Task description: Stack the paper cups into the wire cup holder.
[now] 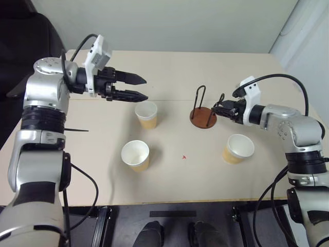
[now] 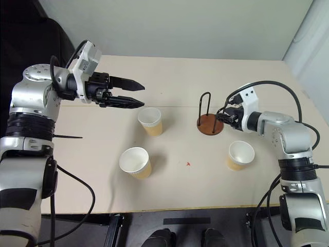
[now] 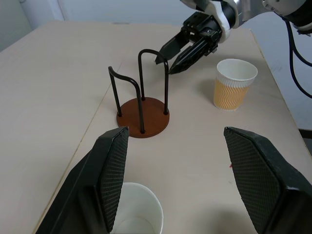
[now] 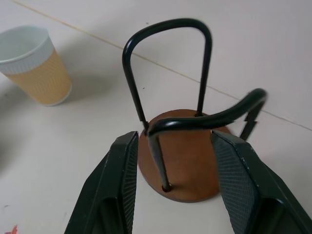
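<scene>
On the beige table three cups ring the empty holder. The right gripper reaches its near loop, jaws parted; the left gripper hovers wide, empty.

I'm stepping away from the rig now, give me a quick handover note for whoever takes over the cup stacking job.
Left gripper: open, holding nothing, raised above the table, over the far-left cup.
Right gripper: jaws open, level with the wire cup holder, the near wire loop between them; not closed on it.
Cups: all three paper cups stand upright on the table, the far-left one, a near-left one and one on the right near the right arm.
Done: nothing stacked; holder is empty.
Left: all three cups go into the holder.
</scene>
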